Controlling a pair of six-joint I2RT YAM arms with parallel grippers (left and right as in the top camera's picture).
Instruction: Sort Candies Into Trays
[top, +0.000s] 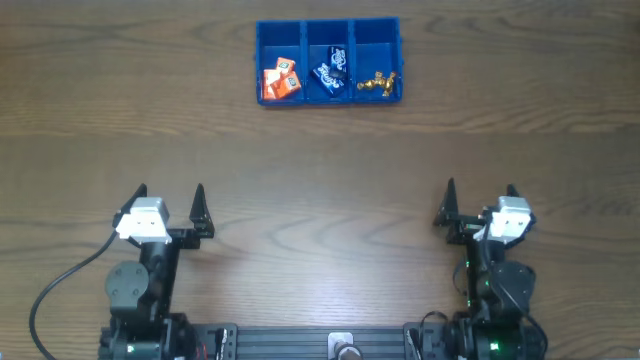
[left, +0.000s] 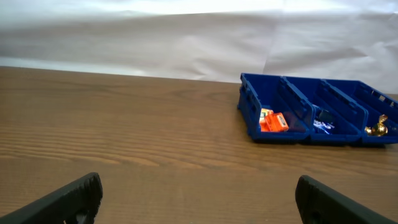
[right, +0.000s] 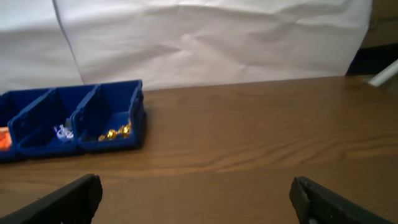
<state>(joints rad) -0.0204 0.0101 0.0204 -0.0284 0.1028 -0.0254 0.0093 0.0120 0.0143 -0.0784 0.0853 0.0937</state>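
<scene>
Tray (top: 328, 23) sits by the table's (top: 320, 150) far edge, well apart from gaping left pincer (top: 170, 188) and right pincer (top: 481, 186).

Lab: wood table (top: 320, 160) w/ white backdrop (right: 217, 37).

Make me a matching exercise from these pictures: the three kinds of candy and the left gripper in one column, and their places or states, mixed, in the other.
1. orange candies
2. blue-wrapped candies
3. gold candies
4. left gripper

A. right compartment of the tray, top view
B. open, holding nothing
C. left compartment
D. middle compartment

Pairs: 1-C, 2-D, 3-A, 4-B.
</scene>
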